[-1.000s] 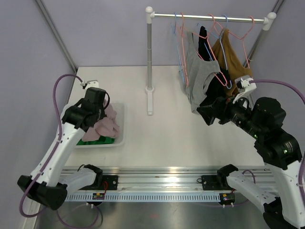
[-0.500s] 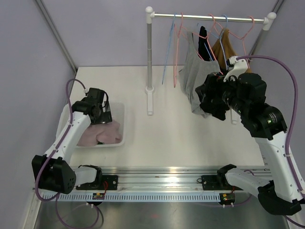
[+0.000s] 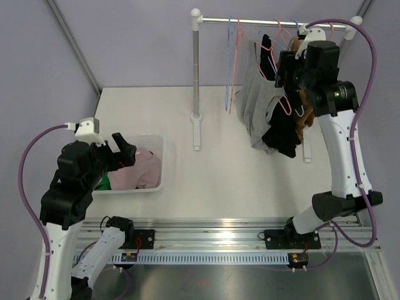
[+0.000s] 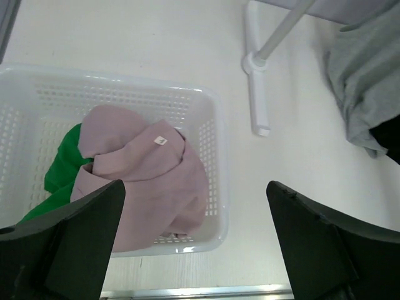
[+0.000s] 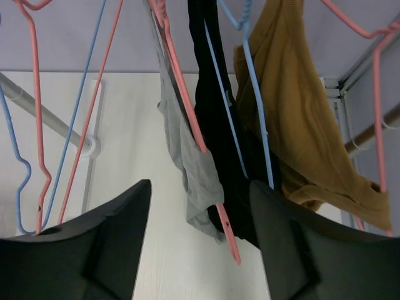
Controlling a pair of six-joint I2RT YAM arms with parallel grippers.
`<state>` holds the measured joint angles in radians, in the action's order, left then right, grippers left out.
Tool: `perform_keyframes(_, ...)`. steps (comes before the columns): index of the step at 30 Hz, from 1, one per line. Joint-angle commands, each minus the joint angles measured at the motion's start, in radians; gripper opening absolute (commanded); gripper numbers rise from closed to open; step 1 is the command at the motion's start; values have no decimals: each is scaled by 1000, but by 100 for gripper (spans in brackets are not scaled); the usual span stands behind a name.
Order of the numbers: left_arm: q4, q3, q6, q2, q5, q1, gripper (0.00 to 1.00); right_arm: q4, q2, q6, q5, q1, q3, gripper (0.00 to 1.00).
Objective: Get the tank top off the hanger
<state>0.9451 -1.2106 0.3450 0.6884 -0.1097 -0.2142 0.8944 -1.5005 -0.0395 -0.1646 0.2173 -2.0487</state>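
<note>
**Operator:** Lavender walls, white table (image 3: 212,181), rack (image 3: 262,22) at the far right. How far along am I?

**Spotter:** Partly there, I'd judge. Your left gripper (image 4: 195,187) hangs over the basket (image 4: 217,156) with its jaws wide apart and nothing in them. A pink garment (image 4: 144,175) lies inside, on top of a green garment (image 4: 62,169).

**Operator:** And the tank top?

**Spotter:** The grey tank top (image 5: 200,175) is on its pink hanger (image 5: 181,106) up on the rack, just beside a black garment (image 5: 212,112) and a mustard garment (image 5: 300,112). Your right gripper (image 5: 200,187) is raised to it with its jaws apart, gripping nothing. The cloth hangs beyond the gap, not in it.

**Operator:** So what's left?

**Spotter:** For that one, the whole removal, as far as I can judge: take hold of the cloth, slip it off the pink hanger and bring it down — likely to the basket.
</note>
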Motion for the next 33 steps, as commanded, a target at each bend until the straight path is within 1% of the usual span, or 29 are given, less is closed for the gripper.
perform_keyframes(1, 1, 35, -46, -45, 198, -5, 99, 12, -84, 98, 105, -30, -117, 68)
perform_keyframes(2, 3, 45, -52, -64, 215, -5, 99, 14, -104, 104, 112, -44, -134, 65)
perform_keyframes(4, 4, 75, -63, -113, 269, -5, 99, 12, -159, 118, 138, -48, -172, 61)
perform_keyframes(7, 9, 101, -75, -153, 306, -5, 99, -3, -222, 130, 161, -56, -209, 61)
perform_keyframes(10, 6, 115, -78, -179, 334, -5, 99, 12, -300, 151, 160, -59, -272, 57)
perform_keyframes(11, 3, 124, -78, -187, 343, -5, 99, 17, -317, 154, 162, -59, -287, 51)
perform_keyframes(13, -5, 131, -78, -190, 358, -5, 99, 23, -354, 159, 200, -59, -318, 45)
perform_keyframes(17, -8, 135, -80, -188, 367, -5, 99, 9, -372, 155, 208, -59, -320, 41)
perform_keyframes(18, -11, 134, -80, -188, 369, -5, 99, 9, -377, 155, 217, -59, -315, 36)
perform_keyframes(19, -12, 134, -80, -188, 372, -5, 99, 8, -382, 153, 220, -59, -315, 36)
perform_keyframes(21, -12, 134, -81, -187, 372, -5, 99, 11, -391, 144, 240, -59, -314, 31)
perform_keyframes(23, -12, 132, -81, -187, 375, -5, 99, 12, -395, 133, 254, -59, -317, 24)
perform_keyframes(26, -11, 131, -83, -185, 380, -5, 99, 15, -397, 113, 264, -58, -332, 18)
perform_keyframes(28, -14, 132, -81, -182, 389, -5, 99, 23, -392, 99, 283, -59, -358, 6)
perform_keyframes(30, -20, 135, -80, -179, 401, -5, 99, 24, -382, 81, 301, -59, -378, 0)
perform_keyframes(33, -38, 143, -72, -173, 407, -5, 99, 31, -365, 63, 315, -59, -413, 0)
